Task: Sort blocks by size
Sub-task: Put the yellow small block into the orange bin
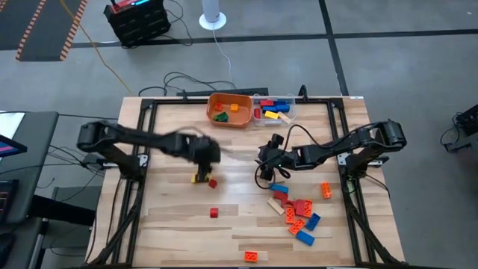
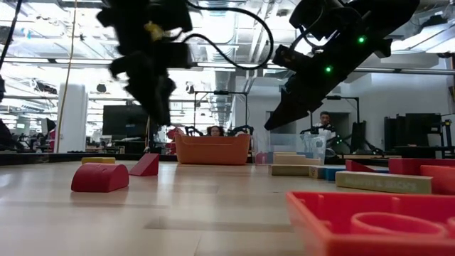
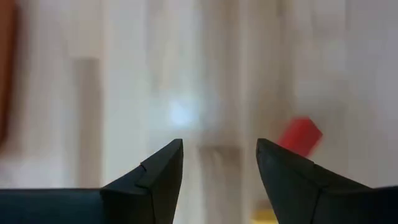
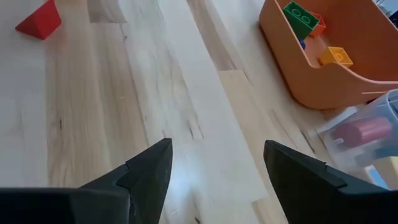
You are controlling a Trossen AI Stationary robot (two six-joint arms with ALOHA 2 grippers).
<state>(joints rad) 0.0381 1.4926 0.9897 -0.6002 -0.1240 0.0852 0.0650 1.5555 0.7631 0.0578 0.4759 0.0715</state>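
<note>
Left gripper hovering over mid-table, jaws parted and empty in the wrist view, blurred with motion; yellow block and red block just below it on the table, another red block nearer the front edge. Probably between picks. Next: settle over one block, drop, close. Orange bowl and clear container at the far edge, each already holding blocks. Right gripper spread wide, empty, beside the block pile at front right.
</note>
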